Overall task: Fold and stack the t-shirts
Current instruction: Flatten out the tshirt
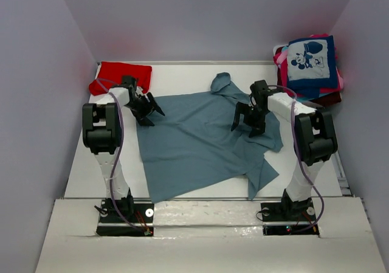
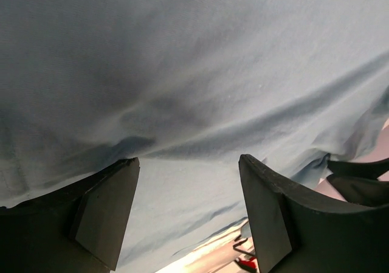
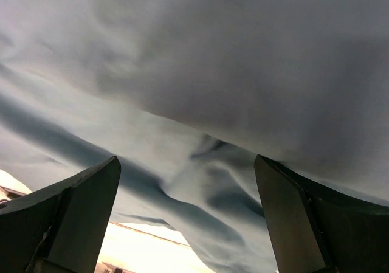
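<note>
Wide-open and holding nothing, the left gripper (image 2: 187, 163) hovers low over the grey-blue shirt (image 1: 194, 145), spread rumpled mid-table; the right gripper (image 3: 187, 160) gapes likewise. Folding looks barely begun; next, each must pinch an edge and lift together.

The grey-blue shirt (image 1: 194, 145) covers the middle of the bench (image 1: 91, 169). A red shirt (image 1: 124, 75) blocks the far left corner, a folded stack (image 1: 310, 66) the far right; the left edge strip lies bare.
</note>
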Robot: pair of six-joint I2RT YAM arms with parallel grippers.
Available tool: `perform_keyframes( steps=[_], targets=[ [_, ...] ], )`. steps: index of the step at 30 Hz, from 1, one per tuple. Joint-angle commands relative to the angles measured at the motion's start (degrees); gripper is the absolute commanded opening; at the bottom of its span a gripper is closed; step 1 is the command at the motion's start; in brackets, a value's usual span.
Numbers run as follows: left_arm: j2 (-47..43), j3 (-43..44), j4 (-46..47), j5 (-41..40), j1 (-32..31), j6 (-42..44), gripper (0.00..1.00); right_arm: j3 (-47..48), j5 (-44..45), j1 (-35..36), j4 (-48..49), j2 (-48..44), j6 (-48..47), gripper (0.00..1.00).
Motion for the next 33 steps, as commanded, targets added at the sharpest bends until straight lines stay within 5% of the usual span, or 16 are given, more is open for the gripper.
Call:
perform_keyframes(
  steps=[1, 25, 33],
  targets=[
    [2.54, 2.42, 0.04, -3.04, 3.43, 2.73, 0.8, -1.58, -1.0, 1.0, 0.48, -0.78, -0.51, 0.98],
    [8.25, 11.21, -2.33, -2.25, 7.65, 3.7, 0.79, -19.68, -4.87, 15.32, -2.69, -11.41, 4.85, 0.99],
    [7.82, 13.15, -3.13, 0.21, 7.65, 5.1, 0.79, -17.94, 0.22, 15.95, -3.92, -14.23, 7.22, 1.0]
  ],
)
